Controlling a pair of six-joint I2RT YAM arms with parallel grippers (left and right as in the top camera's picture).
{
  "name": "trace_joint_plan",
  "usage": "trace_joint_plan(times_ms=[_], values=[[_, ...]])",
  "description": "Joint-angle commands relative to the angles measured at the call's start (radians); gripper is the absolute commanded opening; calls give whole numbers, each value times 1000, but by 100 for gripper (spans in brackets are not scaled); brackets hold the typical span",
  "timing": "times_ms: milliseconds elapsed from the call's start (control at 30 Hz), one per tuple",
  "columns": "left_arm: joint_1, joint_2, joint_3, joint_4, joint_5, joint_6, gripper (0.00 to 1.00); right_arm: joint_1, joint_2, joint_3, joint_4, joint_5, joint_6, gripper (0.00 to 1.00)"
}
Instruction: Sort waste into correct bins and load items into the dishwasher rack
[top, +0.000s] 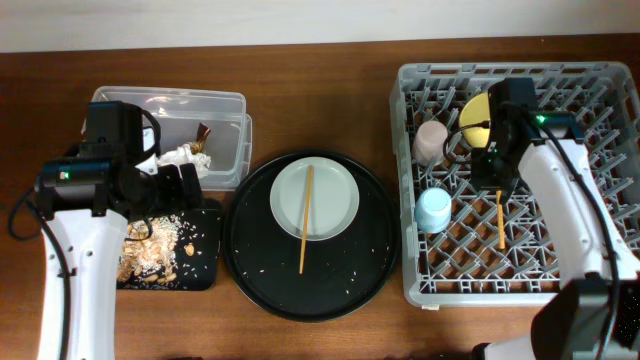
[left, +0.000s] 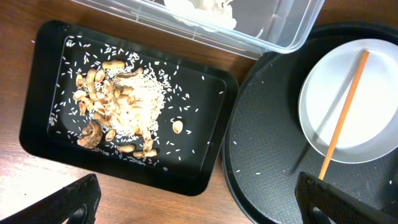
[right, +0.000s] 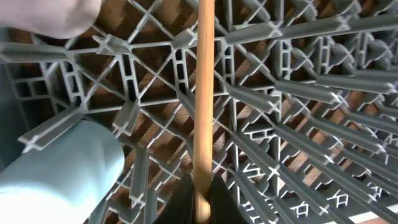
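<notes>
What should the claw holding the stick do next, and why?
Probably open the right claw and let go. The chopstick it pinches is already above the dishwasher rack lattice beside the light-blue cup. The other chopstick waits on the plate.

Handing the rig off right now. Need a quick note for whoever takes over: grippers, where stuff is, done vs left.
Left gripper: open, empty, above the black rectangular tray.
Right gripper: shut on one chopstick, above the dishwasher rack.
Done: food scraps in that tray; napkin and wrapper in the clear tub; pink cup, light-blue cup and yellow bowl in the rack.
Left: release this chopstick; load the plate and the second chopstick, which lies across it on the round black tray. Loose rice grains lie on that tray.
</notes>
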Motion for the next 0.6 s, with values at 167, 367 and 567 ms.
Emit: trace_joint_plan(times_ms=[167, 367, 567], values=[[2, 0, 3, 0, -7, 8, 99, -1, 128, -2, 43, -53, -117, 14], [2, 0, 3, 0, -7, 8, 99, -1, 123, 26, 11, -108, -29, 24], [2, 0, 3, 0, -7, 8, 99, 160, 122, 195, -139, -803, 45, 25]])
